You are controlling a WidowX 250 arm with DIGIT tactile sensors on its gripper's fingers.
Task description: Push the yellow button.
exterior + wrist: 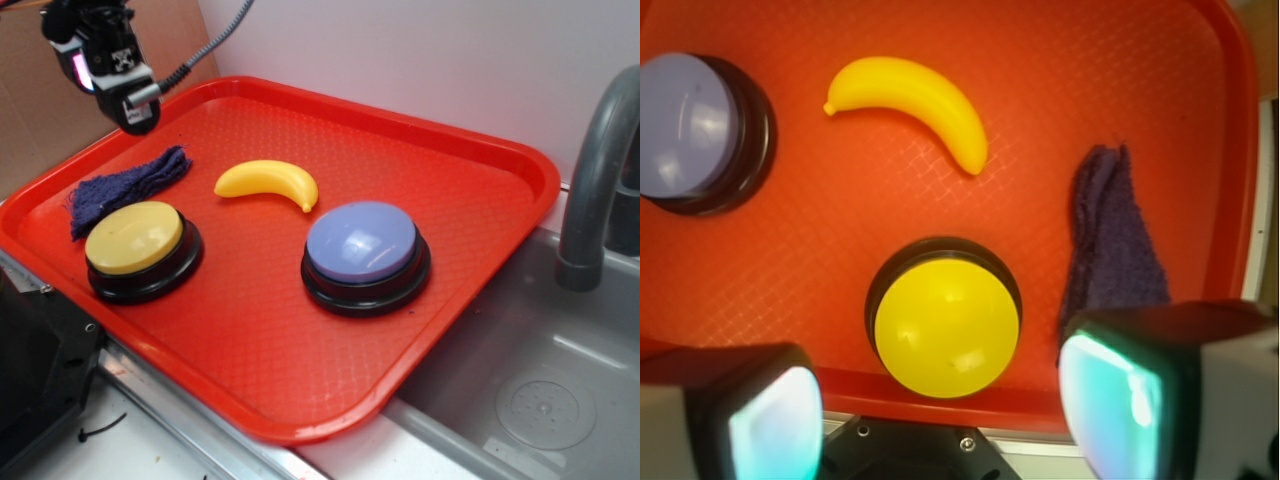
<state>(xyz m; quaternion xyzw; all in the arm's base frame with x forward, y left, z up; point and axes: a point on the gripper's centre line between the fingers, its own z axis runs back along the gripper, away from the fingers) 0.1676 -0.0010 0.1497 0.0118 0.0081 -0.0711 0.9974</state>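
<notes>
The yellow button (134,240) has a domed yellow top on a black base and sits at the left front of the red tray (440,140). In the wrist view the yellow button (946,326) lies low in the middle, near the tray's rim. My gripper (128,85) hangs high above the tray's back left corner, well clear of the button. In the wrist view the gripper (940,420) is open and empty, its two fingers wide apart at the bottom corners.
A lilac-blue button (363,245) sits right of centre on the tray. A yellow plastic banana (268,183) lies behind the buttons. A dark blue cloth (125,186) lies at the left. A grey sink (540,400) and tap (595,170) stand to the right.
</notes>
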